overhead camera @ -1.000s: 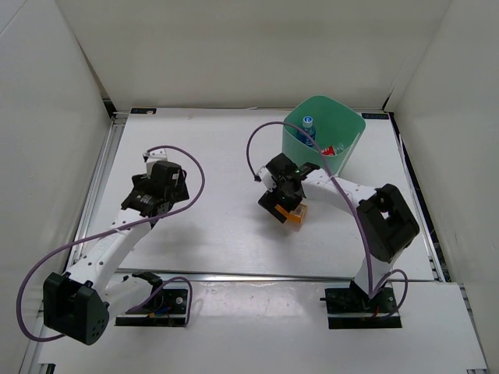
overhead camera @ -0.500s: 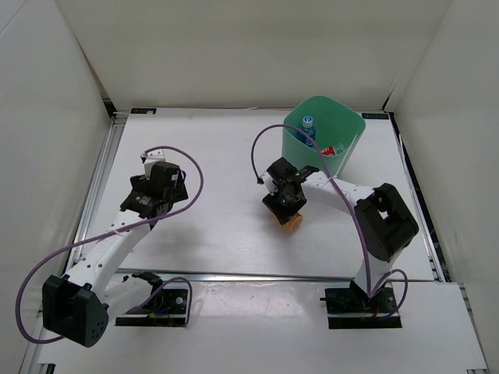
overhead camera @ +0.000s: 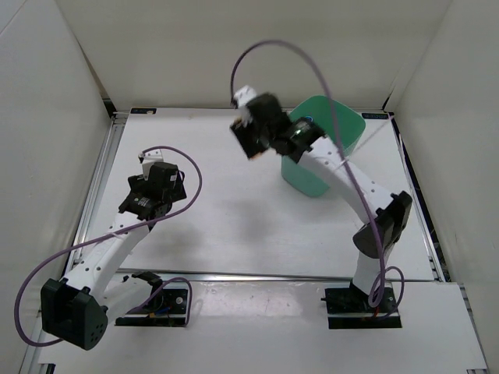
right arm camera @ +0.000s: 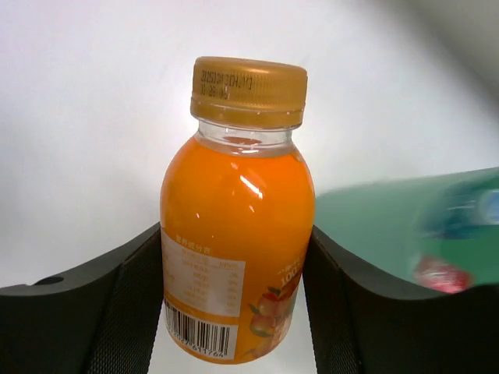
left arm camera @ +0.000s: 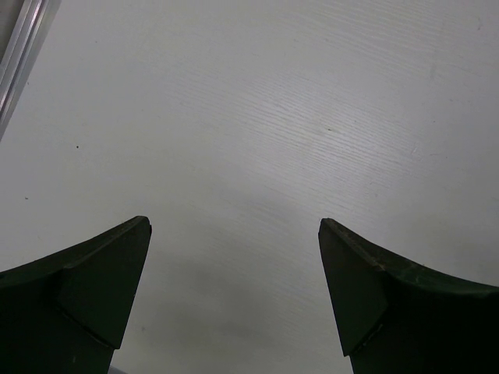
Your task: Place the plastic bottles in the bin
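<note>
The orange-bodied plastic bottle (right arm camera: pixel 238 195), gold-capped, stands upright between my right gripper's (right arm camera: pixel 235 238) black fingers, which are shut on its labelled body. Seen from the top, the right gripper (overhead camera: pixel 253 131) is raised high just left of the mint-green bin (overhead camera: pixel 349 128), and the held bottle is hidden behind it. The right wrist view shows the bin (right arm camera: pixel 374 226) blurred at right, with a red-labelled bottle (right arm camera: pixel 438 274) and a blue-labelled one (right arm camera: pixel 490 206) inside. My left gripper (overhead camera: pixel 170 187) hovers open over the bare table (left arm camera: pixel 257 117), nothing between its fingers (left arm camera: pixel 101 273).
White walls enclose the table on three sides. A metal rail (overhead camera: pixel 101 179) runs along the left edge. The right arm's purple cable (overhead camera: pixel 281 48) loops high above the bin. The right arm's links (overhead camera: pixel 347 183) cross over the bin's front.
My right gripper closed on the orange bottle on the table, then lifted it up and back to beside the bin's left rim. The left arm has barely moved.
</note>
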{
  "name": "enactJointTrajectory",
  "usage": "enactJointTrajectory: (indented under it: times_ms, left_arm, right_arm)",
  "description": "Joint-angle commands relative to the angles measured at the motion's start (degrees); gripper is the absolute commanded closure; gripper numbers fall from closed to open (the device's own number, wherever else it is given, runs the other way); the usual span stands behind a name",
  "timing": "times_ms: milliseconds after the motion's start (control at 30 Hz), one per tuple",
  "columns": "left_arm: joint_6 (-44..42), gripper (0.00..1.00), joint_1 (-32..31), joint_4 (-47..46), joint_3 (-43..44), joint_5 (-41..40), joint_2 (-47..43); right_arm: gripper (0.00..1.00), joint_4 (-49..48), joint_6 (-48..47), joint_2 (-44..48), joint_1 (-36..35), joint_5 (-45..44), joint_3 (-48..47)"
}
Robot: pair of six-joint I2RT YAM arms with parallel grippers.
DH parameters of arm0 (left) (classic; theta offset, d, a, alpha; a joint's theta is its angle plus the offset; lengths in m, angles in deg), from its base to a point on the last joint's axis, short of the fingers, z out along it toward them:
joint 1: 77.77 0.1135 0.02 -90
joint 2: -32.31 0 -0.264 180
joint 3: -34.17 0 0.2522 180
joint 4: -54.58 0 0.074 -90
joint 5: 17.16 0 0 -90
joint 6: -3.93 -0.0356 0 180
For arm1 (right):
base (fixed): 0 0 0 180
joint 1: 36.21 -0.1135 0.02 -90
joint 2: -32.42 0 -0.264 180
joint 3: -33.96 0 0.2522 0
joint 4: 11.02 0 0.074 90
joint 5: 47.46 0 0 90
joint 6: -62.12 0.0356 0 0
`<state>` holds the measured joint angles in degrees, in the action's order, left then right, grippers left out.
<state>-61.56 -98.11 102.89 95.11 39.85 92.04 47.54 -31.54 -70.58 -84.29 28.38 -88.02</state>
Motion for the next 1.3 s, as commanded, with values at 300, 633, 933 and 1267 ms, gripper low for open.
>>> enactJointTrajectory:
  times_ms: [300, 633, 933, 1267]
  left_arm:
    - [0.1, 0.0, 0.39, 0.0, 0.46, -1.28, -0.49]
    - [0.1, 0.0, 0.39, 0.0, 0.99, -1.28, 0.04]
    - [-0.95, 0.0, 0.39, 0.0, 1.51, -2.33, 0.57]
    - [-1.57, 0.0, 0.39, 0.52, 2.04, -2.34, 0.57]
  right_arm:
    - [0.84, -0.76, 5.15, 1.92, 20.11, -14.58, -16.32]
    - [0.22, -0.76, 12.79, 5.71, 24.52, -13.89, -8.85]
    - [0.0, 2.57, 24.56, 11.24, 27.68, -10.22, -3.5]
    - [0.0, 8.2, 36.0, 20.56, 39.11, 6.08, 6.28]
